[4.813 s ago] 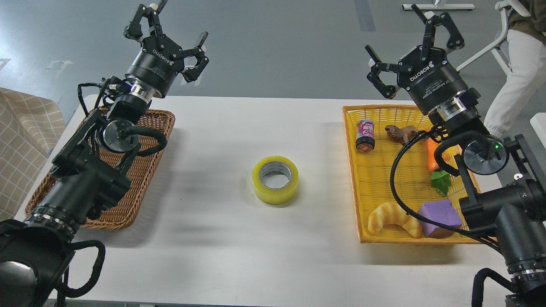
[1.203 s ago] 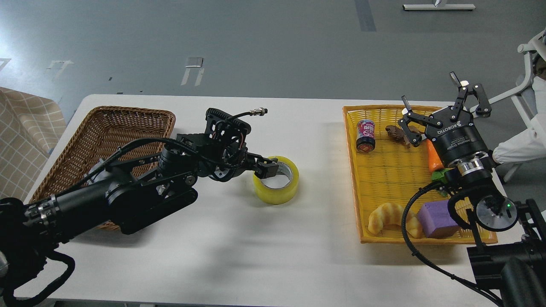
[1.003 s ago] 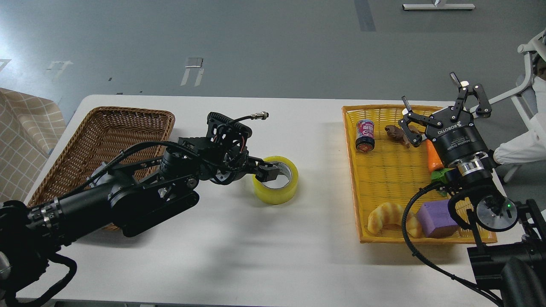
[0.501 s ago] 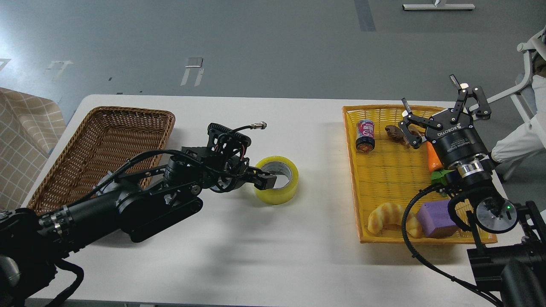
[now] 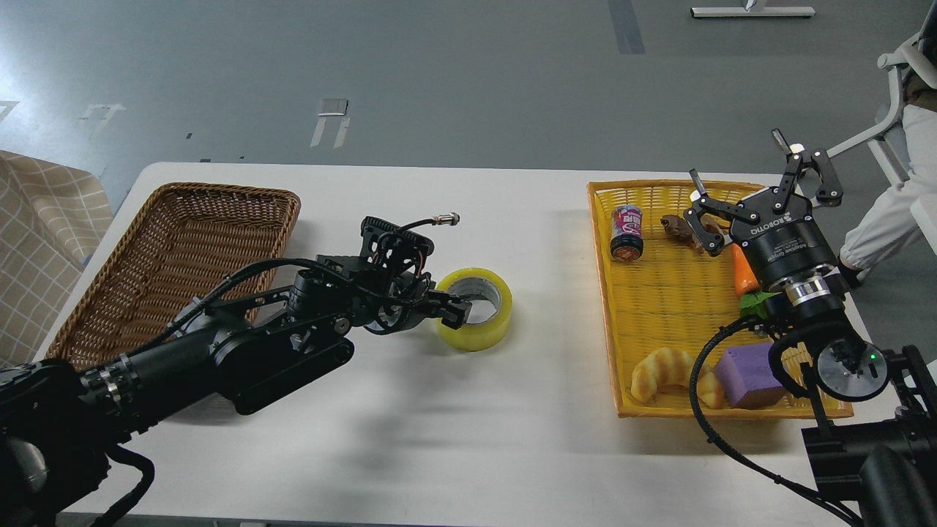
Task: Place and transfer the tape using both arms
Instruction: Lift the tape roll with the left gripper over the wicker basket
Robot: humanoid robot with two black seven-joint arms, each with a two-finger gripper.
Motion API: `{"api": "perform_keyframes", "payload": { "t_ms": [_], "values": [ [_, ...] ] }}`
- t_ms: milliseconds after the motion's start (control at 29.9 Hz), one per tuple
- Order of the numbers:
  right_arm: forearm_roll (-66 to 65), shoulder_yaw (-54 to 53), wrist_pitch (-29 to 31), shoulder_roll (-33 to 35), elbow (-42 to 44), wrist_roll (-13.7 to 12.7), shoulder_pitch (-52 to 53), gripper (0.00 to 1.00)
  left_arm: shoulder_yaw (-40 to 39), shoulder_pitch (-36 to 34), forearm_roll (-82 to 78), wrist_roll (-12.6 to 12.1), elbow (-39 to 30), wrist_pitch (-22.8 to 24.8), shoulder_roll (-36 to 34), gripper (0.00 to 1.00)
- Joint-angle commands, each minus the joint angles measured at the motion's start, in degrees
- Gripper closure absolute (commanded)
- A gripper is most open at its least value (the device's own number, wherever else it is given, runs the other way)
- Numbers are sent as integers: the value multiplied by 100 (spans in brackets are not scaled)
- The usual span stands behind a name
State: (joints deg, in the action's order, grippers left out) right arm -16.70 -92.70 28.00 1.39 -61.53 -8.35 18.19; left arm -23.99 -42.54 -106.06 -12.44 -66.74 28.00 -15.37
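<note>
Stretched low across the white counter (image 5: 454,410), the left gripper (image 5: 448,309) grasps the near rim of the tape (image 5: 479,331) (mid-counter); the right gripper (image 5: 754,192), fingers spread, hovers above the yellow basket (image 5: 622,366).

White worktop (image 5: 410,439). Yellow tape (image 5: 476,309), flat at centre; left gripper (image 5: 448,310) at its left rim, one of its fingers (image 5: 455,313) over the core, grip unclear. Brown wicker basket (image 5: 176,219), left. Yellow tray (image 5: 659,293), right: can (image 5: 627,232), carrot (image 5: 744,272), croissant (image 5: 670,370), purple block (image 5: 747,375). Right gripper (image 5: 761,187) above tray, fingers (image 5: 818,172) spread.
</note>
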Motion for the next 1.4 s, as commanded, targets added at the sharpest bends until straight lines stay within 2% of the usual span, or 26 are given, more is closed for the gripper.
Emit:
{"api": "perform_keyframes", "payload": {
  "t_ms": [0,301,501,669,836,1036,1370],
  "values": [
    [9,-3,0,2,1,0,0,0,0,-52,-46,84,-5,0,8,100],
    [9,-3,0,-16,1,9,-17,0,-62,-334,-11,84,-40,0,-141,100],
    [9,-11,0,-7,1,9,-17,0,-114,-685,199,110,-111,0,-606,100],
    [9,-12,0,-16,1,9,-17,0,-114,-1080,683,128,-128,0,-1265,100],
    [9,-12,0,-25,0,9,-17,0,-114,-1230,797,347,-128,0,-1906,100],
    [9,-12,0,-42,-8,9,-17,0,-114,-1230,1044,391,-128,0,-2584,100],
    [9,-12,0,-51,9,9,-9,0,0,-1003,1000,980,-58,0,-3718,100]
  ]
}}
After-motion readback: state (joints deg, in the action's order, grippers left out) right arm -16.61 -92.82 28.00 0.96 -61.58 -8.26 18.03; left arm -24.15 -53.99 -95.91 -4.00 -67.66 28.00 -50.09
